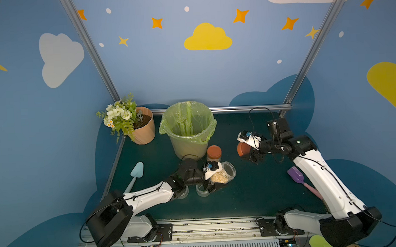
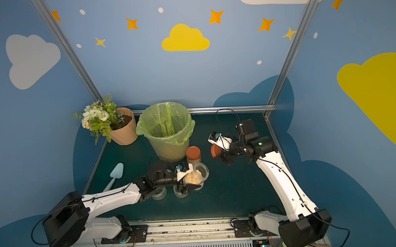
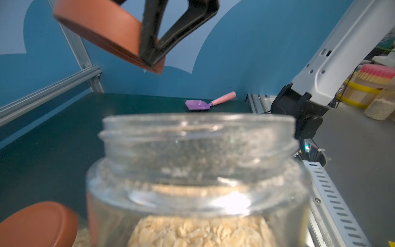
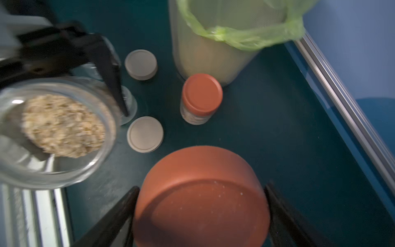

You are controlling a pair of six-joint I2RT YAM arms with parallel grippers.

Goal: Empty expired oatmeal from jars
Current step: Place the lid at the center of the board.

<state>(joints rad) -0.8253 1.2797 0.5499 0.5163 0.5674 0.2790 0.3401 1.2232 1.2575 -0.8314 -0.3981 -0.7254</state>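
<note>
My left gripper point(image 1: 214, 181) is shut on an open clear glass jar point(image 1: 226, 172), tilted and lifted just off the mat. The oatmeal point(image 3: 201, 233) fills its lower part and is also seen in the right wrist view point(image 4: 62, 126). My right gripper point(image 4: 201, 188) is shut on a rust-orange lid point(image 4: 201, 205), held in the air right of the jar in both top views point(image 1: 241, 149) point(image 2: 214, 150). A closed jar with a rust-orange lid point(image 1: 214, 153) stands in front of the bin. Two lidless clear jars point(image 1: 202, 190) point(image 1: 183, 193) stand under the left arm.
The bin with the green bag point(image 1: 188, 129) stands at the back centre, and a flower pot point(image 1: 144, 128) at the back left. Two beige lids point(image 4: 141, 64) point(image 4: 145, 134) lie on the mat. A blue scoop point(image 1: 136, 172) lies left and a purple scoop point(image 1: 297, 174) right.
</note>
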